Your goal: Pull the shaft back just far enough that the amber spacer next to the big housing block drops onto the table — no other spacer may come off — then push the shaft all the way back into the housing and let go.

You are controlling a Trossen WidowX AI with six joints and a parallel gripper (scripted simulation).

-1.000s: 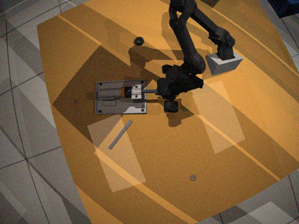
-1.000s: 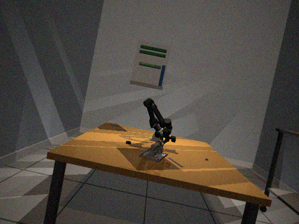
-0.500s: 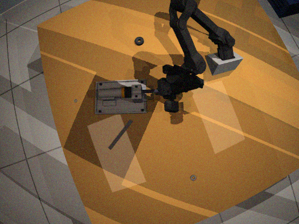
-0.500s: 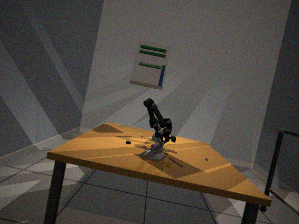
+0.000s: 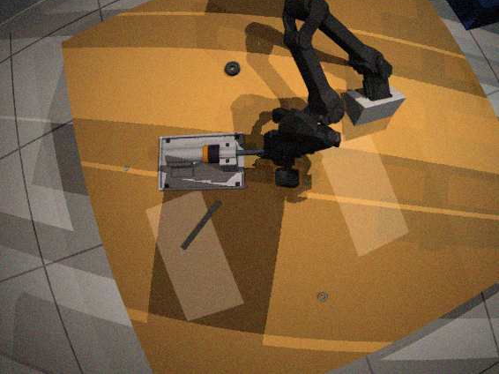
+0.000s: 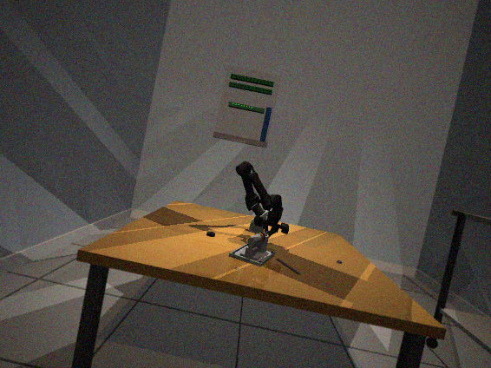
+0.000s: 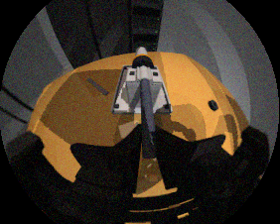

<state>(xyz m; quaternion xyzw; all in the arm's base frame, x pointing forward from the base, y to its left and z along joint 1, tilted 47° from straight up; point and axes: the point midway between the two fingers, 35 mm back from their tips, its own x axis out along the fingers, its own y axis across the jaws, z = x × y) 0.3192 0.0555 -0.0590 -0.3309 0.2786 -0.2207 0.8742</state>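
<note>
The grey housing block (image 5: 181, 147) stands on a pale baseplate (image 5: 159, 163) (image 7: 116, 94). The amber spacer (image 5: 205, 153) is on the shaft line beside the block, with a black spacer section (image 5: 213, 153) (image 7: 143, 62) right behind it. A white bracket (image 5: 227, 148) follows, and the grey shaft (image 5: 249, 153) (image 7: 146, 99) runs out of it to my gripper. My gripper (image 5: 265, 152) (image 7: 145, 126) is shut on the shaft near its outer end. The part of the shaft inside the block and spacers is hidden. No amber spacer shows lying on the table.
A black ring (image 5: 230, 66) (image 6: 211, 233) (image 7: 212, 105) lies behind the baseplate. A dark bar (image 5: 201, 225) (image 6: 288, 266) (image 7: 97, 86) lies on its other side. A small grey ring (image 5: 319, 296) (image 6: 339, 261) lies farther off. The arm stands on a pale block (image 5: 375, 111).
</note>
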